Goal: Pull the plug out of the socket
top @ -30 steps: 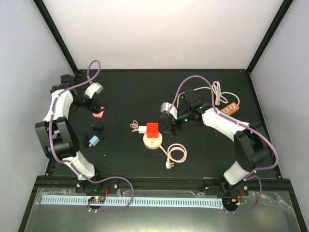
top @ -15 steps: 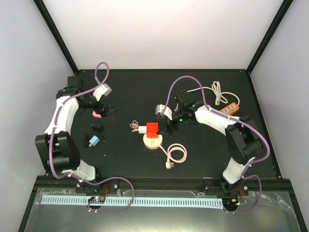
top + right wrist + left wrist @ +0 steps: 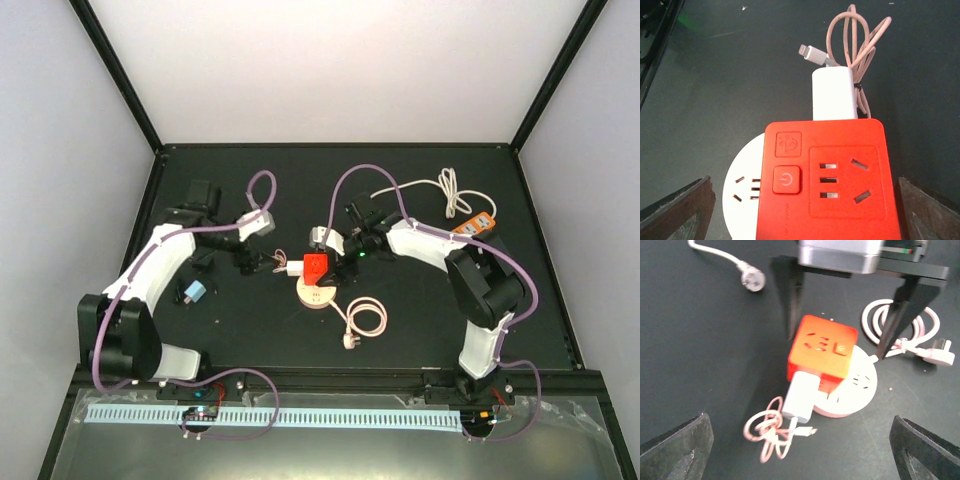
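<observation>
A red cube socket stands on a round white base at mid-table. A white plug is plugged into its left side, with a coiled pink cable trailing from it. My right gripper is open, its fingers straddling the cube without touching it. The plug shows beyond the cube in the right wrist view. My left gripper is open and empty, just left of the plug and the cable.
An orange power strip with a white cord lies at the back right. A coiled white cable with a plug lies right of the base. A blue block and a small black piece sit at the left.
My left arm has swung right from the far left edge to just beside the plug. My right gripper has come down until its fingers straddle the red cube.
</observation>
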Action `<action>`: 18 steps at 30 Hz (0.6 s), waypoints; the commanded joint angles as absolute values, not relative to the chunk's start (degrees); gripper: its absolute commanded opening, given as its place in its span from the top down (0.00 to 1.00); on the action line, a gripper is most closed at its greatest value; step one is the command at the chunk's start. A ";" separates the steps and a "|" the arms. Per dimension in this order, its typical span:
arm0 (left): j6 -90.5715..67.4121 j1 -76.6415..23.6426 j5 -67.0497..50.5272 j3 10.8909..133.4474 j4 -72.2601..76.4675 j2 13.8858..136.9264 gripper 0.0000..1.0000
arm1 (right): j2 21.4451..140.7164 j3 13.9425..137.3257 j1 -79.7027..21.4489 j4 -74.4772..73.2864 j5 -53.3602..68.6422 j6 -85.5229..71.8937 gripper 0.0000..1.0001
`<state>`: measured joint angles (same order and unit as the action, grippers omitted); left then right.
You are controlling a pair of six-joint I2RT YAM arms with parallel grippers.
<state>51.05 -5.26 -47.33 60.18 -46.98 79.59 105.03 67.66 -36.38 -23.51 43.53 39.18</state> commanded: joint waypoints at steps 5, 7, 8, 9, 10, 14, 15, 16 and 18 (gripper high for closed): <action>55.36 -13.43 -44.27 53.93 -36.43 76.76 0.01 | 106.44 67.72 -37.34 -21.63 42.28 41.50 0.03; 56.27 -14.42 -44.49 52.67 -34.70 76.61 0.01 | 106.67 67.52 -37.29 -21.38 42.04 41.65 0.05; 56.53 -14.93 -44.33 52.62 -34.41 76.88 0.01 | 106.77 67.44 -37.37 -21.28 41.94 41.68 0.05; 56.67 -15.40 -43.99 52.75 -34.34 77.40 0.03 | 106.79 67.31 -37.38 -21.27 41.93 41.93 0.06; 56.98 -15.92 -43.62 52.96 -34.44 77.89 0.04 | 106.72 67.15 -37.37 -21.04 41.88 42.07 0.08; 57.41 -17.49 -41.36 52.01 -32.42 79.07 0.09 | 106.44 66.05 -37.49 -19.39 41.53 42.06 0.12; 57.85 -17.78 -40.77 51.57 -31.68 79.08 0.11 | 106.44 65.81 -37.57 -18.99 41.55 41.98 0.13; 58.47 -17.98 -40.43 50.98 -31.16 78.93 0.12 | 106.39 65.45 -37.58 -18.52 41.59 42.00 0.14; 59.35 -18.31 -39.80 49.85 -30.03 78.63 0.16 | 106.19 64.79 -37.84 -17.53 41.37 42.14 0.17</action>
<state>55.75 -17.41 -41.15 51.55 -34.13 78.48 105.86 66.24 -37.08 -20.47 42.00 41.25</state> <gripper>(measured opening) 0.870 0.852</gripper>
